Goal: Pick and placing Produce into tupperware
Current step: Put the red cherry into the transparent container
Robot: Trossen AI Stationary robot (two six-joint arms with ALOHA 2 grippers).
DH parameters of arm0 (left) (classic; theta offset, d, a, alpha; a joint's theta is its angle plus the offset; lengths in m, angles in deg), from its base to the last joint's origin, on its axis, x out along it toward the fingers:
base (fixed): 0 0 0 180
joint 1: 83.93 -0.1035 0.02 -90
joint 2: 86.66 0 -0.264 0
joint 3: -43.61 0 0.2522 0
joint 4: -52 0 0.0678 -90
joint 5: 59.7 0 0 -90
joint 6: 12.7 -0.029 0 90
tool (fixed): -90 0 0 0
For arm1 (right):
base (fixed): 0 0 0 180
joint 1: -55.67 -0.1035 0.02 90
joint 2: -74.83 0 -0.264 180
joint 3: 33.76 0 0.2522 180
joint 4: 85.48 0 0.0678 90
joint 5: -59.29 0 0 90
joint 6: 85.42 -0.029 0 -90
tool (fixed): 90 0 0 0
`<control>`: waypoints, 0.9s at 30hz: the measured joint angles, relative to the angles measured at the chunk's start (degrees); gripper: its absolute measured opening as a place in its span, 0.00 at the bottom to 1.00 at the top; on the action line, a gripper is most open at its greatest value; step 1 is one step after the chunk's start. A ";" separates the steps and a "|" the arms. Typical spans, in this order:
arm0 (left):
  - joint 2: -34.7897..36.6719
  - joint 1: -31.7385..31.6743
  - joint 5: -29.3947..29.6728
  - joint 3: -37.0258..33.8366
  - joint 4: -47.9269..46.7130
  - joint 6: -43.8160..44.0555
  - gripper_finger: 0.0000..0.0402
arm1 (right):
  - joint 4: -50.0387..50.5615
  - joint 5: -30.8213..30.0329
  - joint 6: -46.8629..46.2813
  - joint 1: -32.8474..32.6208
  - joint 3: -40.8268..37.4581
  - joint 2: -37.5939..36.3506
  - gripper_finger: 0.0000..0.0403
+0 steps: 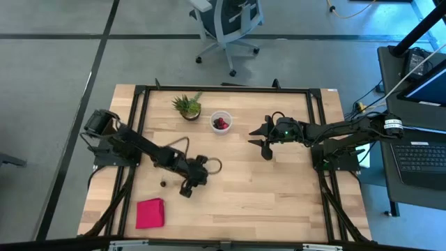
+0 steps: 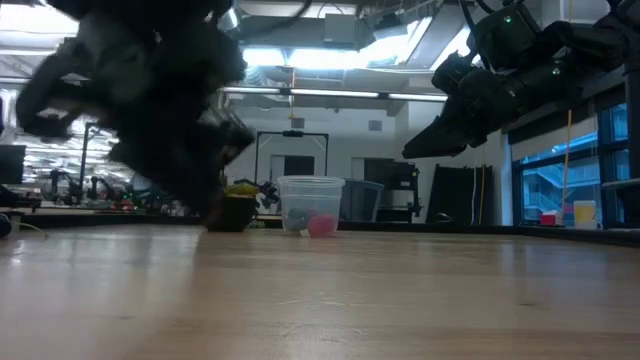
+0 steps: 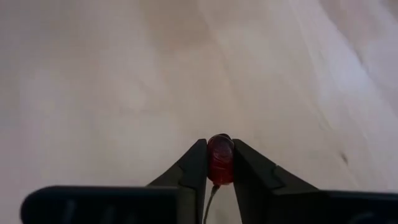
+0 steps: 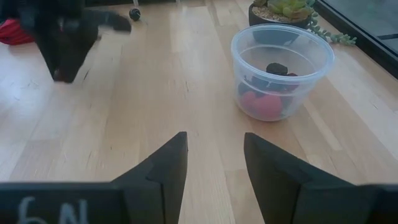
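Wooden table (image 1: 279, 202) w/ black metal frame around edges. Small spiky green potted plant (image 1: 187, 107) near far edge, upright. Flat pink-red cloth (image 1: 150, 213) at near-left corner, well apart from plant. Grey office chair (image 1: 226, 24) on floor beyond table. Laptop (image 1: 424, 157) on desk at right.

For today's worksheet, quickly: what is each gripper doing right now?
Left gripper: closed on a small red fruit.
Right gripper: open, holding nothing, hanging near the tupperware.
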 joint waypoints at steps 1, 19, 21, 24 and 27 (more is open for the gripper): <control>1.58 -0.81 0.83 0.04 -0.45 -1.00 0.15 | 0.00 0.00 0.00 0.00 0.01 0.00 0.40; 19.58 -26.84 7.36 3.57 5.78 -8.02 0.13 | -0.17 -0.02 3.09 0.02 0.03 0.00 0.40; 18.20 -29.55 5.04 6.68 3.79 -7.72 0.13 | -0.18 -0.02 3.36 0.09 0.03 0.00 0.40; 16.12 -32.29 3.22 10.77 -2.87 -7.70 0.12 | -0.37 -0.04 3.44 0.11 0.03 0.00 0.40; 13.51 -34.04 3.06 15.05 -8.36 -7.68 0.13 | -0.61 -0.04 3.51 0.11 0.03 0.00 0.40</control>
